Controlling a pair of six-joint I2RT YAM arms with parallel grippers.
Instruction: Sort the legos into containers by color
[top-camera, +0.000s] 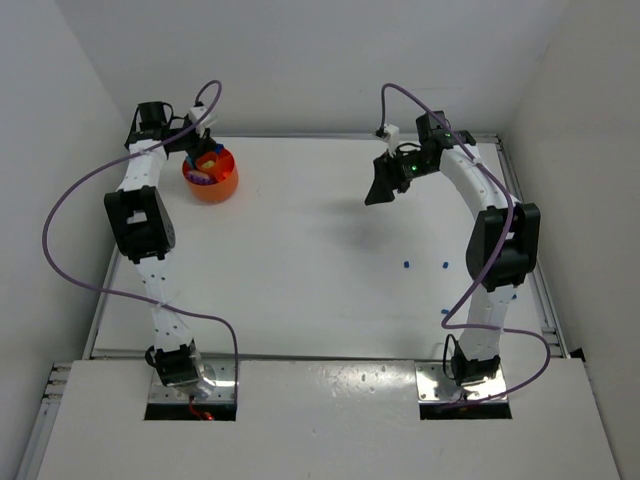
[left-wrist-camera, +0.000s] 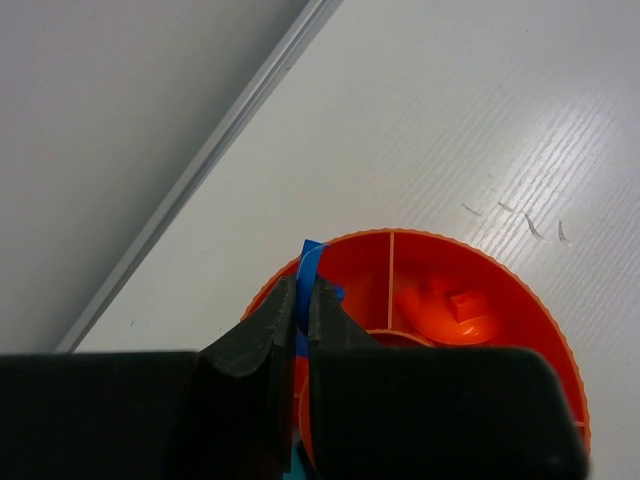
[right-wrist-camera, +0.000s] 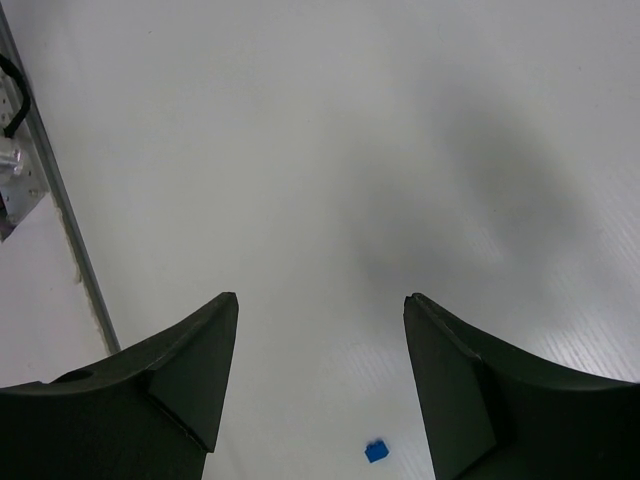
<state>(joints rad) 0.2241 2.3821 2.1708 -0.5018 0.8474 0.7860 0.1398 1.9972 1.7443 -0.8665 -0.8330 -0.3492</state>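
From above, the left gripper (top-camera: 203, 150) is hanging over the orange bowl (top-camera: 222, 188) at the table's (top-camera: 300, 260) far left. The right gripper (top-camera: 382, 188) is hovering far right, with small blue bricks (top-camera: 407, 264) lying nearer its base. In the left wrist view, the left gripper (left-wrist-camera: 302, 292) is pinching a thin blue piece (left-wrist-camera: 313, 258) over the bowl's (left-wrist-camera: 430, 236) rim, and an orange brick (left-wrist-camera: 462, 302) is sitting in one compartment. In the right wrist view, the right gripper (right-wrist-camera: 321, 305) is standing wide open, holding nothing, with a blue brick (right-wrist-camera: 376, 451) lying on the table below.
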